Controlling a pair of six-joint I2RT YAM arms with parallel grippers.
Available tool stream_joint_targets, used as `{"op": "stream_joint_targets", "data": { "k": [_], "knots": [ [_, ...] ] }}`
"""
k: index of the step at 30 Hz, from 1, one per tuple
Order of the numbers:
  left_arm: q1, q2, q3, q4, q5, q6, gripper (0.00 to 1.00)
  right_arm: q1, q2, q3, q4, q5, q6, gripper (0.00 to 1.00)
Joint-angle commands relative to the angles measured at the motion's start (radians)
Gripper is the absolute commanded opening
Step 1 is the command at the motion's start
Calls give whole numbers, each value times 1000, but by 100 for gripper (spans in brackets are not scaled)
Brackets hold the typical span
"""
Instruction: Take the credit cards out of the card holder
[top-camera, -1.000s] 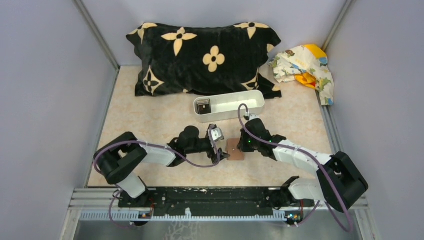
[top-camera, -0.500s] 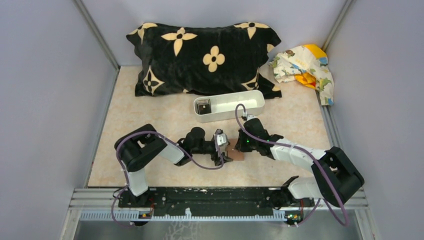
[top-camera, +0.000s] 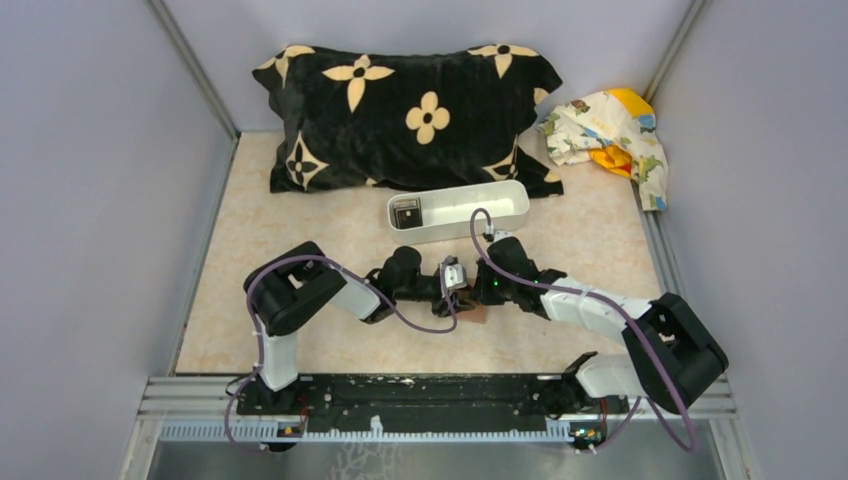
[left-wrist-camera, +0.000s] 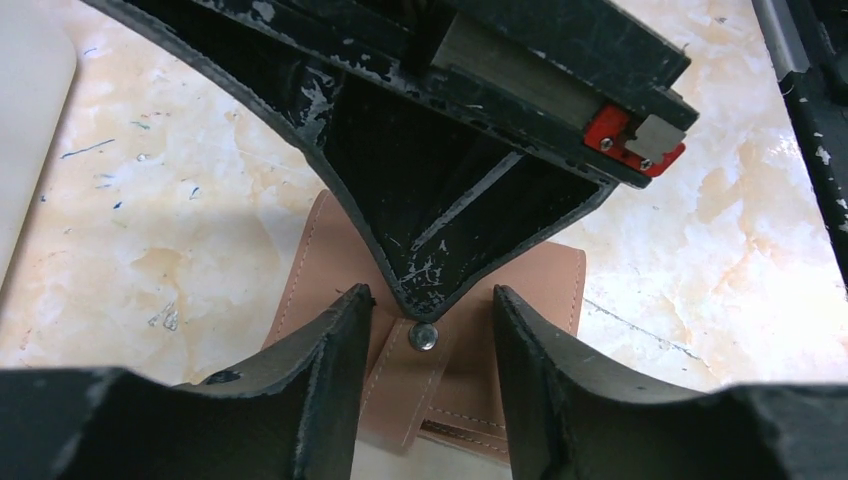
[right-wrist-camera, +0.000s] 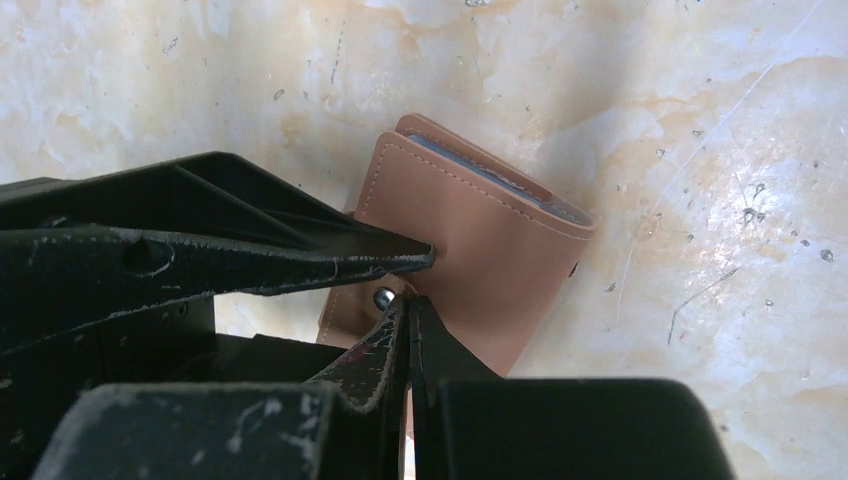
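Card holder (right-wrist-camera: 490, 260), tan stitched leather, folded

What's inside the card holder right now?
The card holder is folded shut. Only a thin blue-grey sliver shows between its leaves along one edge; the brown cover hides the pockets and any cards in them.

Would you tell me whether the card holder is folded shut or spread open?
Folded shut: the card holder lies flat with only its brown outside showing, and the blue inside just peeks out at one edge.
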Motion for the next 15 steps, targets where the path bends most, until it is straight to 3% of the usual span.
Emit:
{"op": "stream_joint_targets", "data": {
  "k": [1,9,15],
  "knots": [
    [-6,23,-7,-62,55,23,53,3,-22,-4,7,24,-3,0],
    [-6,-11,-81,-67,20,6,58,-27,-120,8,-7,17,6,0],
    [-6,-13,-86,-103,9,9,63,-35,-92,16,-2,-8,-6,0]
  ]
}}
